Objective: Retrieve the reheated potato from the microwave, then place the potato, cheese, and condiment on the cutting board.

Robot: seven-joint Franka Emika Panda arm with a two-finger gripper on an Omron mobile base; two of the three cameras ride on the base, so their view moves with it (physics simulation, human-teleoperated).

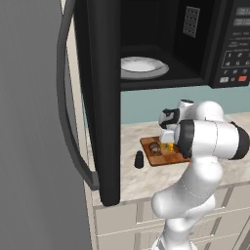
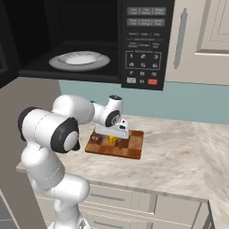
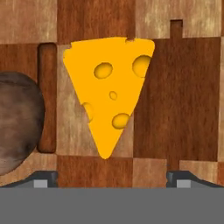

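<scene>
Cheese (image 3: 109, 92) lies flat on board (image 2: 134, 145), potato (image 3: 17, 122) just beside it, not touching in hand view. Claw (image 3: 112, 177) hovers right above cheese, jaws wide, nothing held; tips straddle the wedge's point. Shaker (image 1: 139, 159) stands upright on counter (image 2: 179, 156), off the board's left edge, near microwave (image 1: 161, 44) door (image 1: 100, 97). Door hangs open over the counter's left end, curved handle (image 1: 68, 122) sticking out to the left. White plate (image 2: 79, 59) sits inside the cavity. Arm's elbow blocks part of the board in left view. Counter right of board is open marble. Board is checkered wood with a groove by the potato; cheese is a yellow wedge with holes.
</scene>
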